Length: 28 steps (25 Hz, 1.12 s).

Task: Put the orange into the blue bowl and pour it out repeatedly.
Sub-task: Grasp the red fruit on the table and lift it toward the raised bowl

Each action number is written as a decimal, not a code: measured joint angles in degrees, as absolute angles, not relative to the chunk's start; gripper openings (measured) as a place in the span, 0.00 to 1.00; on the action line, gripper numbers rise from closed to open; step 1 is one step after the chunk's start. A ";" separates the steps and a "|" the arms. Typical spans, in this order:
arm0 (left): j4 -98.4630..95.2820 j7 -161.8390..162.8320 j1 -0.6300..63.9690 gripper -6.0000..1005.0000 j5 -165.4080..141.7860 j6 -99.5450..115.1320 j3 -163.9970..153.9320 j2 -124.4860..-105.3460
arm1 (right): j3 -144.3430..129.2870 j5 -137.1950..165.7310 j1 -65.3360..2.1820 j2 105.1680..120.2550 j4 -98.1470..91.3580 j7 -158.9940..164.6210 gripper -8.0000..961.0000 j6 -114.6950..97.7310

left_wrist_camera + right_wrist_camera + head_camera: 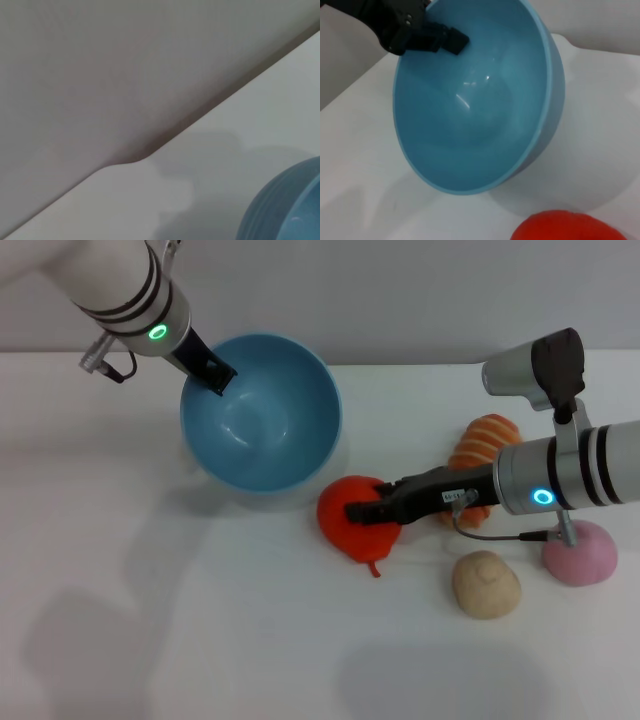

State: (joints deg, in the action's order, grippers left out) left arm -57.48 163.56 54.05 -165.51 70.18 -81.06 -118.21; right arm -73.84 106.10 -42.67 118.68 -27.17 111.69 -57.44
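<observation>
Right gripper (362,511) on orange (345,528) (left gripper (217,377) gripping tilted blue bowl (262,455)).

orange (352,517) right of blue bowl (262,412)

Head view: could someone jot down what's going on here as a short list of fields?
blue bowl: tilted, its opening turned toward the orange, empty inside
left gripper: clamped on the bowl's far left rim, holding it tilted
orange: on the white table, just outside the bowl's lower rim
right gripper: closing on the orange, reaching in from the right
other items: striped oblong, pink ball and beige lump, all on the right
task state: orange not in the bowl
</observation>
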 joint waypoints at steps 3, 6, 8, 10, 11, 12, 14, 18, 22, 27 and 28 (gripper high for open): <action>-57.46 163.56 53.89 0.01 -165.49 70.01 -82.33 -118.21 | -74.25 106.15 -42.38 118.67 -27.49 111.18 0.60 -57.47; -57.41 163.56 53.81 0.01 -165.46 69.96 -82.61 -118.22 | -76.78 106.24 -42.30 118.65 -28.03 110.70 0.58 -57.29; -57.39 163.56 53.77 0.01 -165.47 69.94 -82.65 -118.22 | -78.76 106.34 -42.23 118.66 -28.68 110.38 0.56 -56.95; -57.36 163.56 53.75 0.01 -165.47 69.94 -82.69 -118.24 | -79.52 106.39 -41.89 118.70 -29.45 110.01 0.55 -56.35; -57.34 163.56 53.75 0.01 -165.51 69.94 -82.77 -118.25 | -79.48 106.40 -41.57 118.73 -29.86 109.68 0.50 -56.10; -57.31 163.56 53.75 0.01 -165.47 69.94 -82.93 -118.28 | -79.37 106.39 -41.20 118.77 -30.30 109.33 0.46 -55.99; -57.30 163.56 53.75 0.01 -165.48 70.01 -83.19 -118.30 | -79.06 106.14 -40.02 118.82 -32.17 108.66 0.37 -55.87; -57.30 163.56 53.76 0.01 -165.50 70.13 -83.24 -118.29 | -79.10 105.93 -35.99 118.85 -38.91 107.97 0.24 -56.71; -57.30 163.56 53.84 0.01 -165.52 69.81 -83.24 -118.23 | -78.97 105.79 -33.30 118.84 -43.84 108.00 0.15 -58.07; -57.30 163.56 53.80 0.00 -165.56 68.92 -83.23 -118.21 | -78.12 105.68 -30.83 118.76 -48.34 107.75 0.11 -61.20; -57.28 163.56 53.80 0.01 -165.56 68.87 -83.23 -118.19 | -77.89 105.68 -30.17 118.78 -49.87 107.74 0.10 -62.17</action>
State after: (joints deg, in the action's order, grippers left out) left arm -57.28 163.56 53.80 -165.56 68.87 -83.23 -118.19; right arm -77.89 105.68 -30.17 118.78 -49.87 107.74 -62.17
